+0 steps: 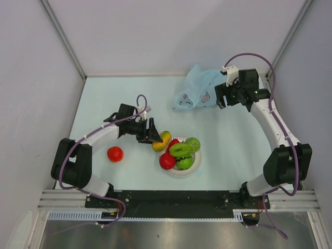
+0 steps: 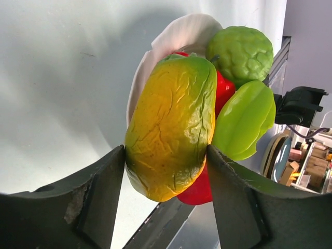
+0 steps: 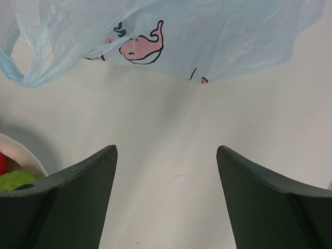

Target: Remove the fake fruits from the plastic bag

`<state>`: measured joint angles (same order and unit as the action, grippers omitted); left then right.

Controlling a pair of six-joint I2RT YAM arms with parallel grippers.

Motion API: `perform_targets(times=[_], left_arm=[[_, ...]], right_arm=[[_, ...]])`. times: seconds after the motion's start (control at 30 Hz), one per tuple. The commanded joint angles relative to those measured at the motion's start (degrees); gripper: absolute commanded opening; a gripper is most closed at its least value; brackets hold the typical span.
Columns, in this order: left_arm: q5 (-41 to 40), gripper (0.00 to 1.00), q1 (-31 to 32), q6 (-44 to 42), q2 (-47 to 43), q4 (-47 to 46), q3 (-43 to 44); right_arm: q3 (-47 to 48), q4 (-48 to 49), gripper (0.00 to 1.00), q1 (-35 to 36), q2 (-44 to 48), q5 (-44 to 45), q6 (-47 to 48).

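Left tool (image 2: 166, 150) pinches yellow-orange fruit (image 2: 171, 119) at left rim of white plate (image 2: 176, 33), apparently to join fake fruits (image 2: 241, 52) there; right tool (image 3: 166, 153) open, empty, facing plastic bag (image 3: 218, 31) at far right.

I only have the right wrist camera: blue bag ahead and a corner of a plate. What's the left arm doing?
Observer: The left end effector has a yellow-orange fake fruit between its fingers, at the rim of the white plate. I cannot tell whether it is gripped or loose.
Operator: What's on the plate?
Observer: Several red and green fake fruits, piled together.
Operator: Any fruit elsewhere?
Observer: One red fake fruit lies alone on the table, left of the plate.
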<state>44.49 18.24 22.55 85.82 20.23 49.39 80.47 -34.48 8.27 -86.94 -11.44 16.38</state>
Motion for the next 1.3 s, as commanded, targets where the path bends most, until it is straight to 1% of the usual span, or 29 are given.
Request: perform_targets(times=[0.0, 0.03, 0.1, 0.37, 0.43, 0.47, 0.53, 0.6, 0.63, 0.7, 0.73, 0.77, 0.83, 0.87, 0.9, 0.93, 0.97, 1.0, 1.03, 1.07, 1.17, 1.27], left_arm=[[-0.37, 0.72, 0.74, 0.57, -1.89, -0.54, -0.69], [-0.37, 0.75, 0.92, 0.48, -1.97, -0.63, -0.78], [-0.28, 0.77, 1.36, 0.22, -2.06, -0.8, -1.13], [-1.16, 0.81, 2.33, -0.4, -2.68, -0.19, -0.87], [-1.51, 0.9, 2.15, -1.27, -2.85, 1.29, 0.26], [-1.77, 0.99, 2.15, -2.41, -2.94, 2.17, 0.88], [-2.39, 1.0, 1.54, -3.99, -3.46, 6.02, 2.81], [-6.07, 1.0, 0.92, -7.42, -5.04, 9.55, 4.22], [-7.3, 1.0, -0.56, -8.65, -5.83, 12.79, 5.45], [-10.29, 1.0, -2.76, -13.12, -6.89, 16.4, 7.21], [-11.26, 1.0, -5.03, -15.06, -7.5, 20.51, 9.91], [-14.31, 1.0, -6.01, -19.34, -7.86, 22.81, 11.59], [-17.4, 1.0, -8.03, -24.89, -9.08, 28.78, 15.89], [-19.68, 1.0, -8.22, -30.66, -9.27, 30.82, 16.96], [-23.01, 1.0, -8.57, -34.46, -9.36, 32.92, 17.93], [-24.61, 1.0, -9.01, -38.41, -9.27, 38.34, 19.59], [-26.89, 1.0, -9.53, -44.2, -9.7, 40.22, 19.7], [-28.48, 1.0, -10.15, -47.13, -10.49, 41.72, 19.35], [-32.24, 1.0, -11.2, -49.59, -11.37, 43.47, 17.69], [-34.1, 1.0, -11.64, -53.71, -13.81, 43.75, 16.54], [-38.33, 1.0, -12.26, -58.65, -16.91, 43.84, 11.45], [-42.9, 1.0, -12.26, -58.24, -16.57, 41.57, 7.23]], right_arm=[[-0.48, 1.17, 0.82, -0.19, 1.95, -0.77, 0.14], [-0.49, 1.34, 0.82, -0.19, 1.86, -0.86, 0.14], [-0.57, 1.43, 0.82, -0.19, 1.6, -1.04, 0.14], [-0.66, 1.52, 0.82, -0.19, 1.33, -1.39, 0.14], [-0.75, 1.43, 0.82, -0.27, 1.42, -1.39, 0.23], [-0.75, 1.35, 0.82, -0.19, 1.59, -1.39, 0.32], [-0.75, 1.34, 0.82, -0.19, 1.68, -1.39, 0.49], [-0.75, 1.26, 0.82, -0.36, 1.86, -1.39, 0.67], [-0.75, 1.26, 0.82, -0.36, 1.86, -1.48, 0.76], [-0.75, 1.17, 0.82, -0.27, 1.86, -1.56, 0.84], [-0.84, 1.34, 0.82, -0.27, 2.03, -1.65, 0.93], [-0.92, 1.52, 0.82, -0.36, 2.03, -1.74, 1.02], [-1.1, 1.61, 0.82, -0.45, 2.3, -2.0, 1.02], [-1.28, 1.78, 0.82, -0.36, 2.38, -2.18, 1.02], [-1.36, 1.78, 0.82, -0.36, 2.39, -2.53, 1.02], [-1.54, 1.87, 0.83, -0.36, 2.73, -2.62, 1.02], [-1.98, 2.22, 0.82, -0.36, 2.91, -2.71, 0.93], [-2.24, 2.48, 0.82, -0.36, 3.17, -2.88, 0.85], [-2.5, 2.92, 0.83, -0.36, 3.7, -3.06, 0.84], [-3.29, 3.1, 0.83, -0.45, 4.05, -3.15, 0.84], [-4.44, 3.98, 0.83, -0.36, 5.1, -3.41, 0.93], [-5.67, 4.51, 0.83, -0.54, 5.9, -3.85, 0.76]])
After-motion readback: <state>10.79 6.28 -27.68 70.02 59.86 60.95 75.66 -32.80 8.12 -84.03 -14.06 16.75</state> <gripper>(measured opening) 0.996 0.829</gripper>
